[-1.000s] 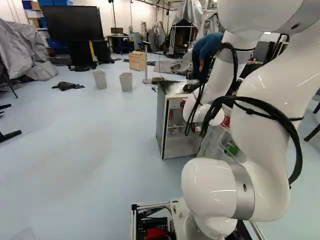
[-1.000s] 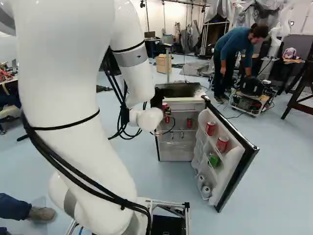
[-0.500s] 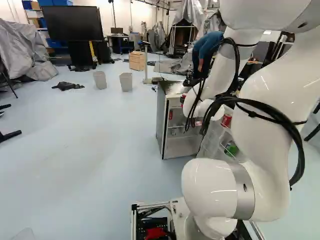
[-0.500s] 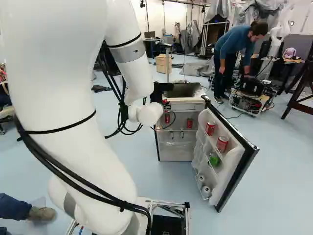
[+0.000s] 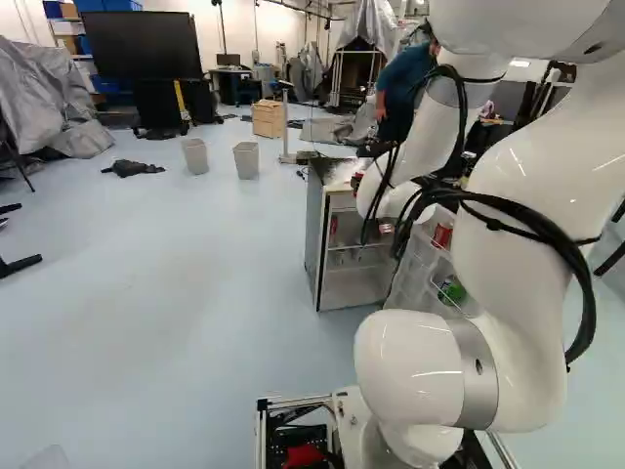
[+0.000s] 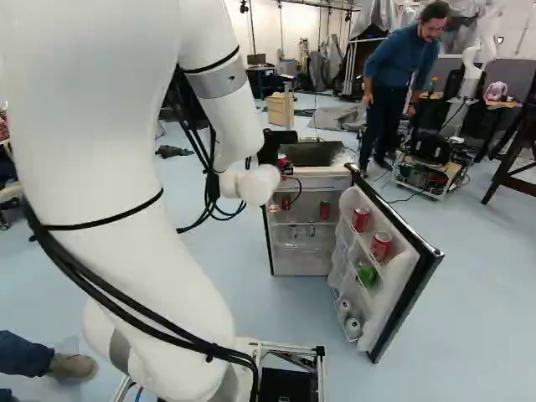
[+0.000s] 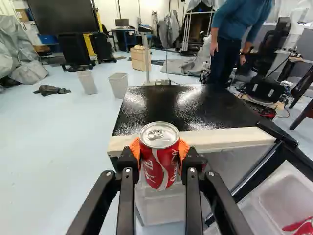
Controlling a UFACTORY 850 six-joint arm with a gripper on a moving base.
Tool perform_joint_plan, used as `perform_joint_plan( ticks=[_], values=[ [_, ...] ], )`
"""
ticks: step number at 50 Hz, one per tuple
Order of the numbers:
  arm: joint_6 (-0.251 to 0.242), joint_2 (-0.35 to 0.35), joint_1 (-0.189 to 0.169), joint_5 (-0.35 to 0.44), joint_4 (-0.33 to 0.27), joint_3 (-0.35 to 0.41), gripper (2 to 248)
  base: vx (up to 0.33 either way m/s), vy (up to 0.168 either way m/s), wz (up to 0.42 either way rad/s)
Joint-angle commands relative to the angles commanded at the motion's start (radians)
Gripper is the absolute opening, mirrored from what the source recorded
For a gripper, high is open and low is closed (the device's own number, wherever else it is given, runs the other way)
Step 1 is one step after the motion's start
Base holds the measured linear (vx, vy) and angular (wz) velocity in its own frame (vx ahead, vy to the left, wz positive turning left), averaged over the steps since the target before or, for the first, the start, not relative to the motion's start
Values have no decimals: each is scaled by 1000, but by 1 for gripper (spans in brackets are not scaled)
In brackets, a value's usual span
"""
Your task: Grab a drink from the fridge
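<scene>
Plainly, gripper point(image 6: 280, 154) clasps can point(image 7: 159, 159) near fridge edge point(image 7: 230, 137), wide floor point(image 7: 54, 147) alongside.

Lifted higher by the fridge point(image 6: 301, 264) than a second ago, carrying the red can point(image 7: 159, 159) up in the gripper point(image 6: 276, 142), higher in the right base view

Bright room light, pale glare on the black fridge top point(image 7: 164, 108)

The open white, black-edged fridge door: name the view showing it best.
The right base view: it shows the whole fridge door and its red cans. In the left base view, the white arm hides much of it; the wrist view catches only part.
</scene>
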Motion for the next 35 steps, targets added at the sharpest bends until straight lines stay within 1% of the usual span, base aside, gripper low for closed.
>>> perform_joint_plan(
  ticks=[35],
  values=[
    [0,-119,8,0,0,-146,96,0,0,0]
  ],
)
